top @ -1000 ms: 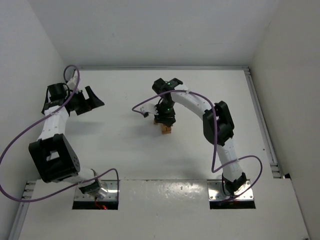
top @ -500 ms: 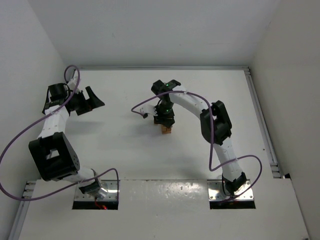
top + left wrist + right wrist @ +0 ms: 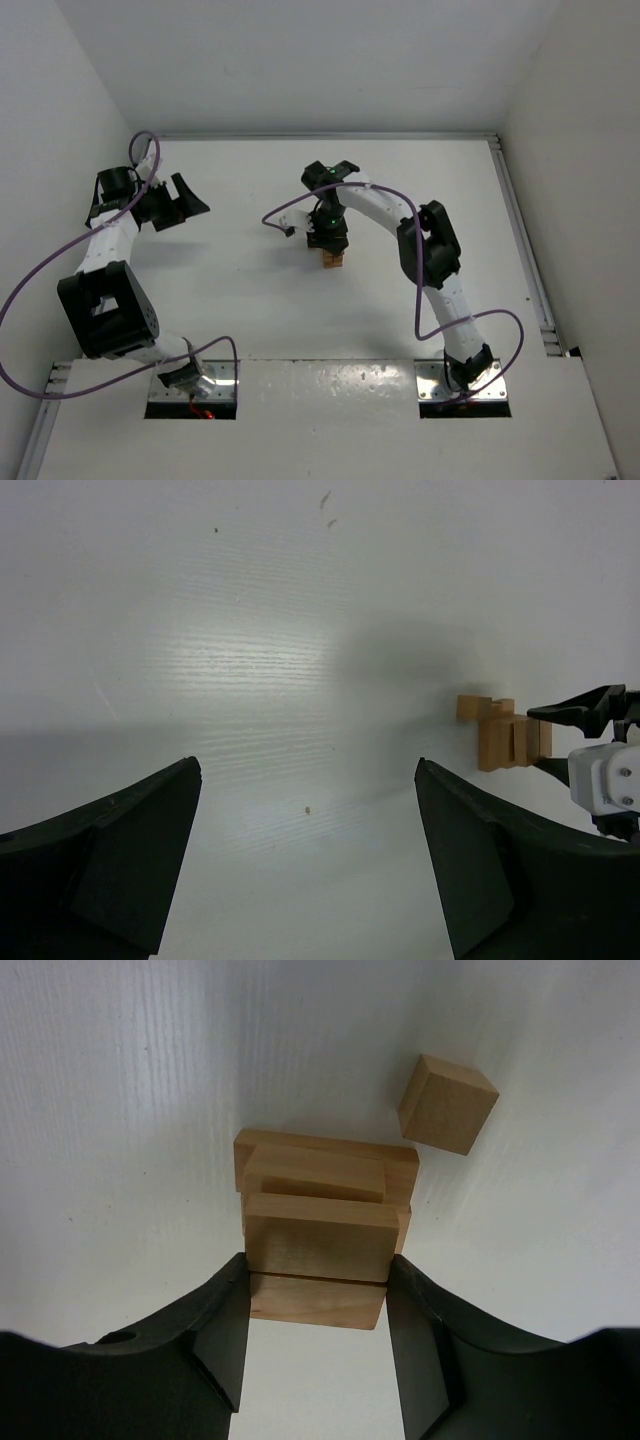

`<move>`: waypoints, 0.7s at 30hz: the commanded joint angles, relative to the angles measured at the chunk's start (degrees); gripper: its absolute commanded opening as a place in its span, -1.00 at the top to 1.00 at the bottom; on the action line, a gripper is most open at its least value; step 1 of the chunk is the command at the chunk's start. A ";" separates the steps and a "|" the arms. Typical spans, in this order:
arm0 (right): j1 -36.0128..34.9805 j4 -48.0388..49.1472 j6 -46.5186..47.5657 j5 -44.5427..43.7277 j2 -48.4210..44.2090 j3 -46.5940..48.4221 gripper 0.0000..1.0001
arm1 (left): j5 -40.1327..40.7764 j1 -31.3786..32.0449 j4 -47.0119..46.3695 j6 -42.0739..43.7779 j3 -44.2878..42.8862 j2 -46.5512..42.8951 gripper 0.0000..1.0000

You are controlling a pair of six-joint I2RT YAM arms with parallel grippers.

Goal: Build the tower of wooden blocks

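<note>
The tower point(image 3: 332, 259), a small stack of tan wood blocks, stands mid-table under my right gripper point(image 3: 328, 240). In the right wrist view the right gripper point(image 3: 318, 1268) is shut on a flat wood block point(image 3: 318, 1238) at the near side of the tower point(image 3: 325, 1165). Its fingers point(image 3: 222, 1310) press both ends, and a second slab point(image 3: 318, 1302) lies flush against the held one. One loose cube point(image 3: 447, 1103) rests on the table just beyond the stack. My left gripper point(image 3: 185, 205) hangs open far to the left. In its wrist view the left gripper point(image 3: 305, 860) holds nothing, with the tower point(image 3: 505, 735) at the right.
White walls close in the table point(image 3: 240, 300) at the back and on both sides. Purple cables point(image 3: 290, 208) loop from both arms, one near the tower. The arm bases sit on metal plates point(image 3: 465, 385) at the near edge.
The right arm's elbow and wrist have shifted slightly left over the tower, its grip unchanged. The left arm has stayed still.
</note>
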State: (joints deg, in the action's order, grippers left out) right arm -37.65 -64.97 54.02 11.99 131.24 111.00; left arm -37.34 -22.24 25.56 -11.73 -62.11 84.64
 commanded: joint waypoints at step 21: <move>-1.55 0.37 -1.02 -1.44 -0.72 1.94 0.93 | -0.19 -0.44 -1.66 -0.49 -0.56 0.09 -0.85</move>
State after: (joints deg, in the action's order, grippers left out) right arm -38.83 -64.77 53.71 10.57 131.28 111.04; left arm -37.23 -22.24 25.56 -12.12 -62.11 84.64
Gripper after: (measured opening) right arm 0.514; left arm 0.927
